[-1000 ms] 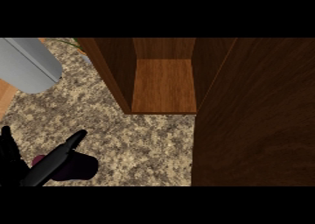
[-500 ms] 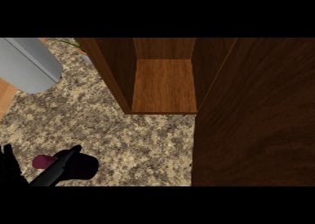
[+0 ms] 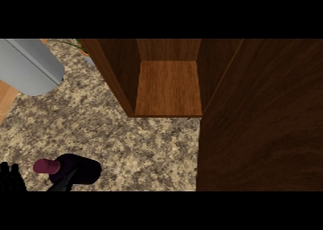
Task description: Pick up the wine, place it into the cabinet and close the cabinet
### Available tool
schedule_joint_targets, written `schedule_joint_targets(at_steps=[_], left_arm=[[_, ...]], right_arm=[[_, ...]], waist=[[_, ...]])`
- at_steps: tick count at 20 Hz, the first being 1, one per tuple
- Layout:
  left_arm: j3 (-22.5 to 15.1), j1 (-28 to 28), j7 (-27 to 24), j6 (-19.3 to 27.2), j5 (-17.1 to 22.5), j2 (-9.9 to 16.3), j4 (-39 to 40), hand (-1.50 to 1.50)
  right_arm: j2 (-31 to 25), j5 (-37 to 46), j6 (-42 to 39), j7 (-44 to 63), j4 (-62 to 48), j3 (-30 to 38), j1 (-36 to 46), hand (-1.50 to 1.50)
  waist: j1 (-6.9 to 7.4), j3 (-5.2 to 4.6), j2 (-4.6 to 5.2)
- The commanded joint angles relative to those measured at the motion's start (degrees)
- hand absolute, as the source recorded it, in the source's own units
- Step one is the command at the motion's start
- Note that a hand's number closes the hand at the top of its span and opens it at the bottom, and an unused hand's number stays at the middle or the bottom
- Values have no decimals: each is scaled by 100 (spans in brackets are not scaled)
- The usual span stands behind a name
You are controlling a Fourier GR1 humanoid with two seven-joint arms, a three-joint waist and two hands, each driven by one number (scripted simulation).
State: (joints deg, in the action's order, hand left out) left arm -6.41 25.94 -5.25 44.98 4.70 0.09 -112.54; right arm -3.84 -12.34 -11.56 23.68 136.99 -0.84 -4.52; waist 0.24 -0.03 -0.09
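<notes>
The cabinet point(image 3: 168, 87) stands open, its shelf bare; the left hand point(image 3: 8, 179), low at the lower-left edge, is open beside the wine point(image 3: 71, 168).

The counter point(image 3: 124, 139) is speckled beige, grey and brown stone. The cabinet point(image 3: 168, 90) is warm reddish-brown wood with a lighter orange-brown shelf, and its open door point(image 3: 267, 117) is darker brown with faint grain. The wine bottle point(image 3: 75, 170) is near-black with a maroon cap. The left hand point(image 3: 6, 179) is black. A plain grey object stands at the upper left.
</notes>
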Motion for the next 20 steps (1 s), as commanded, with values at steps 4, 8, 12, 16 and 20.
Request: schedule_joint_targets(at_steps=[4,8,12,16,20], left_arm=[[554,-10,-746,-567,705,50,709,-150],[14,371,-1281,-495,966,-9,883,-150],[236,-75,-1815,-600,1454,-9,1651,-150],[421,-127,-2197,-929,1861,-9,2140,-150],[12,-107,-2320,-694,1835,-8,2224,-150]], right_arm=[[-63,-186,182,424,134,144,345,-150],[154,213,88,262,525,-337,-195,-150],[152,112,-125,-24,356,-178,-461,-150],[18,-14,-107,-100,-138,165,31,-150],[-78,-448,-365,-175,112,431,-420,-150]], waist=[[3,-1,3],[-6,0,-3],[-19,0,0],[-6,1,5],[-29,4,3]])
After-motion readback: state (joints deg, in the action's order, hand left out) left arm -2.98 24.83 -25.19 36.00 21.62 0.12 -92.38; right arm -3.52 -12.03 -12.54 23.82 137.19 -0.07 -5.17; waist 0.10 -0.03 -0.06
